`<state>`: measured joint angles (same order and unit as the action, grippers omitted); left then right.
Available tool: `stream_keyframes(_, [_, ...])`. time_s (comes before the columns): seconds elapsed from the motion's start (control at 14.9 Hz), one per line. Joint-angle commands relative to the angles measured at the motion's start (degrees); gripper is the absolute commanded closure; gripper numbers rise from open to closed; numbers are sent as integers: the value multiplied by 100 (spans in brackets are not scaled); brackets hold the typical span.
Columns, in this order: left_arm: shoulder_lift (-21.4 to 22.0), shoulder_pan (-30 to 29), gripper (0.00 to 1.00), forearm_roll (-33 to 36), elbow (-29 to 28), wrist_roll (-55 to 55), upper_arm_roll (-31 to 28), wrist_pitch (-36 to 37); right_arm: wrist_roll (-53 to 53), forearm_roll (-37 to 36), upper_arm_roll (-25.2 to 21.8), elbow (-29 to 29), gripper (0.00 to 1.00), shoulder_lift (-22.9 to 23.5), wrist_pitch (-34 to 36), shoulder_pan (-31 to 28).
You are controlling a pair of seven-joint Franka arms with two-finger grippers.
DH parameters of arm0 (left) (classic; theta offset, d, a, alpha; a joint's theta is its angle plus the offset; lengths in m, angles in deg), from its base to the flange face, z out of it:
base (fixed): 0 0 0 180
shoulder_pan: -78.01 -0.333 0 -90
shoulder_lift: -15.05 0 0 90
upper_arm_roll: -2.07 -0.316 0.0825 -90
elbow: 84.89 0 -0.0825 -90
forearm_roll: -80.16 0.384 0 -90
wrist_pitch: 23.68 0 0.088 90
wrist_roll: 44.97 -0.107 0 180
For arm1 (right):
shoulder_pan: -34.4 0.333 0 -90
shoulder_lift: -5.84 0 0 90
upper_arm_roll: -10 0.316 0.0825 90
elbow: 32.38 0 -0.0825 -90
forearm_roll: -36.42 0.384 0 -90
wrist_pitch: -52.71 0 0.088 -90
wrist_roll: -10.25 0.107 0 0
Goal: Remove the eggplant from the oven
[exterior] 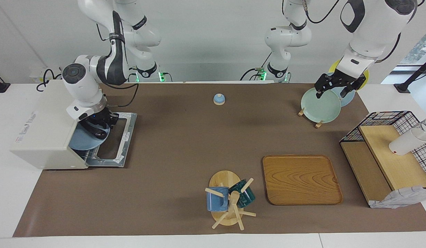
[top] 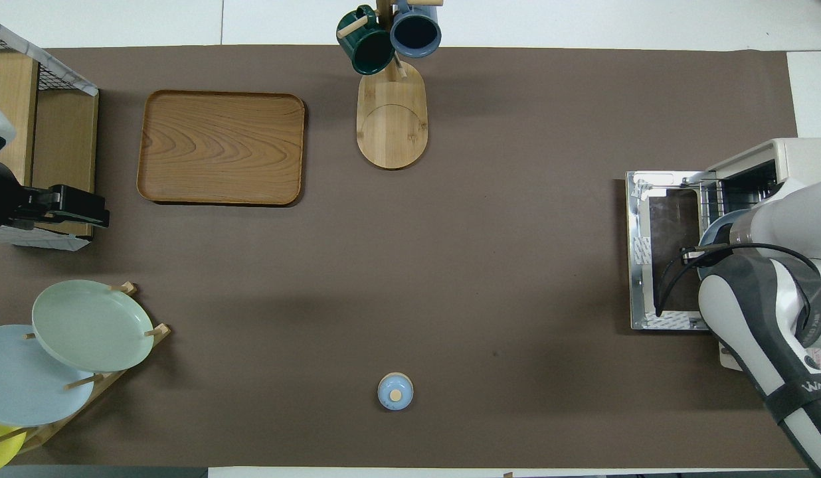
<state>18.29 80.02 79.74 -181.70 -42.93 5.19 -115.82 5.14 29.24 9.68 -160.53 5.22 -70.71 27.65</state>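
Right arm bent steeply down; right gripper (exterior: 97, 128) closing on the rim of the blue plate (exterior: 82, 142), eggplant on it, at the open oven (exterior: 44, 132) mouth. Left gripper (exterior: 333, 89) (waiting) spread beside the wooden shelf.

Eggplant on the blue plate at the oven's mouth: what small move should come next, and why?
Probably a short lift: the right tool is closing on the rim of the blue plate, which holds the eggplant and juts from the open oven; raising it should lift the plate before pulling out. The left tool waits beside the wooden shelf.
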Motion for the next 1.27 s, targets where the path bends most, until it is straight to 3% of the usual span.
stream_keyframes(0.0, [54, 36, 0, 121, -14, -20, -21, -50, -157, -143, 49, -141, 100, -149, -51, -11])
stream_keyframes(0.27, [54, 27, 0, 121, -22, -29, -21, -23, -87, -284, 102, 517, 100, 35, 615, 655])
stream_keyframes(0.67, [54, 27, 0, 121, -22, -20, -21, -41, 1247, -768, 111, 1518, 100, 350, 1547, 2500])
stream_keyframes(0.94, [54, 19, 0, 121, -22, -20, -21, -41, 2564, -663, 155, 2774, 100, 1096, 2180, 3580])
stream_keyframes(1.2, [54, 19, 0, 121, -22, -37, -21, -50, 4418, -30, 164, 4515, 100, 2651, 2473, 4627])
